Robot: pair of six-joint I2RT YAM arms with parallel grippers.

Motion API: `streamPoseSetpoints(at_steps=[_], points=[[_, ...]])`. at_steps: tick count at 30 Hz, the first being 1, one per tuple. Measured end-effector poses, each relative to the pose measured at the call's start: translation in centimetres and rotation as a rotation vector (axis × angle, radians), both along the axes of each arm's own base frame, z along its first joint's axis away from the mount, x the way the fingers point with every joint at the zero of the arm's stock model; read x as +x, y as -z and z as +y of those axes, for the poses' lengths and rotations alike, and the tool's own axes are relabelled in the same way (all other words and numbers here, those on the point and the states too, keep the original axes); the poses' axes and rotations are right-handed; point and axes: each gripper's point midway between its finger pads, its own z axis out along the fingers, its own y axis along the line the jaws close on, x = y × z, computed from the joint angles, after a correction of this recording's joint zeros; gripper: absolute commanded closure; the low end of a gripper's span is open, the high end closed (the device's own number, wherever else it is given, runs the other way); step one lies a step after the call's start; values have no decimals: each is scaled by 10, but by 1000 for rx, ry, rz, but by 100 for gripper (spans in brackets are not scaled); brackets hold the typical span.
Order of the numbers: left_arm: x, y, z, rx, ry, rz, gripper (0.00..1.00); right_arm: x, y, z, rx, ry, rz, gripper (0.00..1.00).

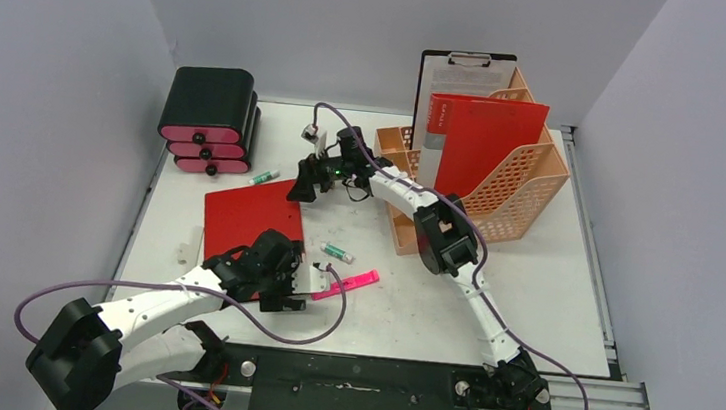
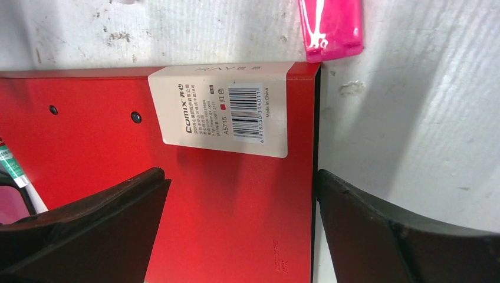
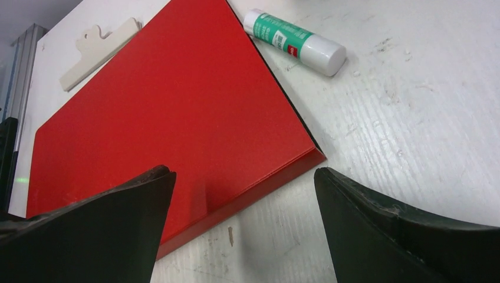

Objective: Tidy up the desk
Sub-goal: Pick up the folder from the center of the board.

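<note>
The white desk (image 1: 530,302) holds a flat red folder (image 1: 250,214). My left gripper (image 1: 283,283) hangs open over the folder's near right corner. In the left wrist view (image 2: 242,183) its jaws straddle the folder's (image 2: 224,206) labelled edge, with bare desk (image 2: 413,118) to the right. My right gripper (image 1: 300,187) is open and empty over the folder's far right corner. In the right wrist view (image 3: 244,177) that corner of the folder (image 3: 165,112) lies between the fingers, just above the desk (image 3: 383,118).
A pink utility knife and a glue stick (image 1: 337,252) (image 3: 293,41) lie right of the folder. Another glue stick (image 1: 263,176) lies behind it, a white clip (image 1: 184,248) (image 3: 97,52) left of it. The drawer box (image 1: 208,120) stands back left, the orange rack (image 1: 511,189) back right.
</note>
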Motion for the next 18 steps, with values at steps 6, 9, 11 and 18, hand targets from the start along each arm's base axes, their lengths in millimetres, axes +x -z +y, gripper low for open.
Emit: streamPoseSetpoints(at_steps=[6,9,11,18], points=[[5,-2,3,8,-17,-30,2,-12,-3,5,21,-67,-2,2],[5,-3,4,13,-20,-34,9,-20,-5,5,34,-105,14,7],[5,-3,5,14,-24,-37,19,-25,-6,4,43,-133,28,10],[4,-7,13,39,-42,-48,45,-45,-4,5,61,-212,77,14]])
